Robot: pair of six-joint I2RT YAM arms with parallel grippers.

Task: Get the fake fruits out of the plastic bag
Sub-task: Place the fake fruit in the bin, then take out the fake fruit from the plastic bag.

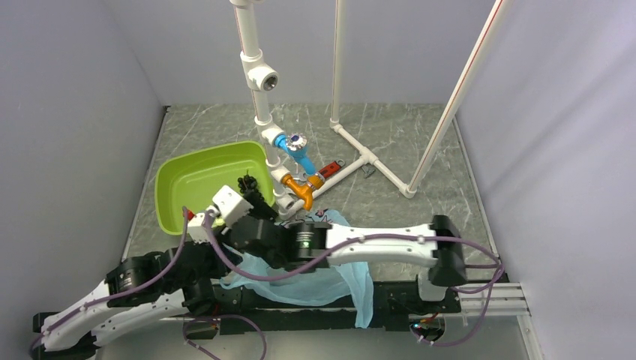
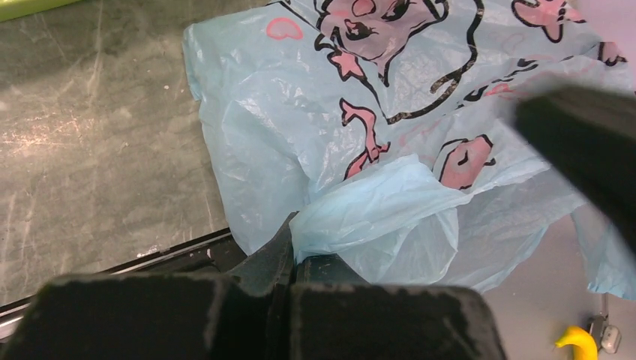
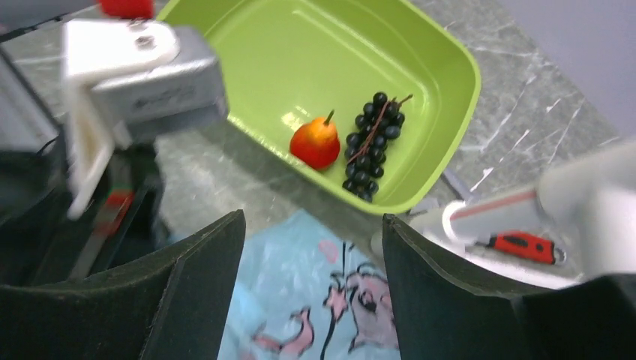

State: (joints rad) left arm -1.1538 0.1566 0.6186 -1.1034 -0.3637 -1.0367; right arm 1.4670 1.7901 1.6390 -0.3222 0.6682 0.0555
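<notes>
Top view: the right arm (image 1: 375,244) covers the middle of the plastic bag (image 1: 300,283); a dark lump (image 1: 247,182) in the tub (image 1: 187,180) is too small to make out. Left wrist view: a blurred dark shape (image 2: 592,142) crosses the right side, and the lower edge cuts off a yellow thing (image 2: 577,343)

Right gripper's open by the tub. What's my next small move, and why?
Probably bring the right gripper over the plastic bag to check it for more fruit. Its jaws stand open and empty; the grapes and a red-orange pear already lie in the green tub. The left gripper is shut on a fold of the bag; whether any fruit remains inside cannot be told.
</notes>
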